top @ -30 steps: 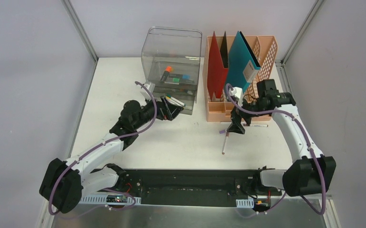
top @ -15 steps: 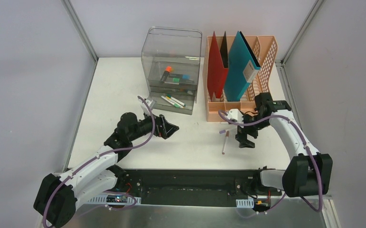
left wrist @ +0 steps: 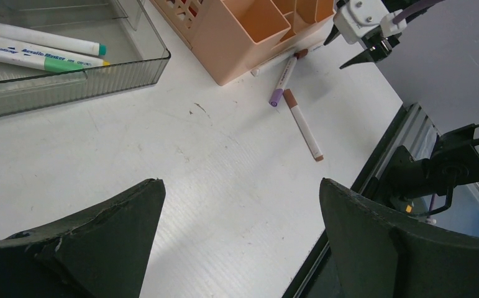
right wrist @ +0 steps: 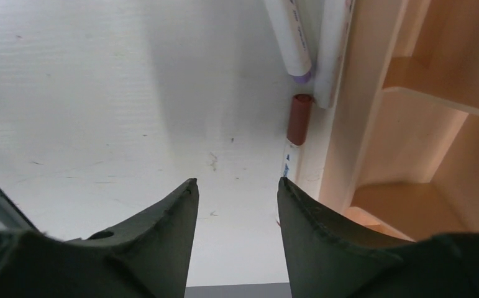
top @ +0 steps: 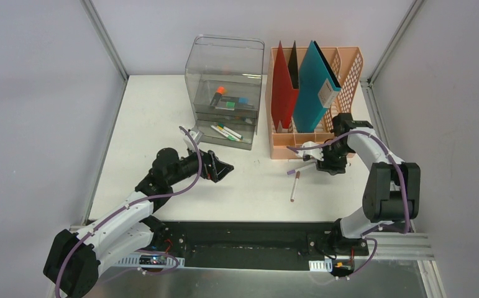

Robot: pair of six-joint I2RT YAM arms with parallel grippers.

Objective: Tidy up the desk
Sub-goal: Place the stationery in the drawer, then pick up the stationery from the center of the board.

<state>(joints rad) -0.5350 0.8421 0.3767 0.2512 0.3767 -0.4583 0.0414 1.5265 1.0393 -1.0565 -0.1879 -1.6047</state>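
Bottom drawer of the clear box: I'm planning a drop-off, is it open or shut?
Open: the drawer juts forward, three markers exposed inside.

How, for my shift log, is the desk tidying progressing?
Done: markers lie in the clear drawer box, folders stand in the peach rack. In hand: nothing; the left gripper and right gripper have open, empty jaws, the right near pens at the rack's base. Left: those pens and a brown-capped pen loose on the desk.
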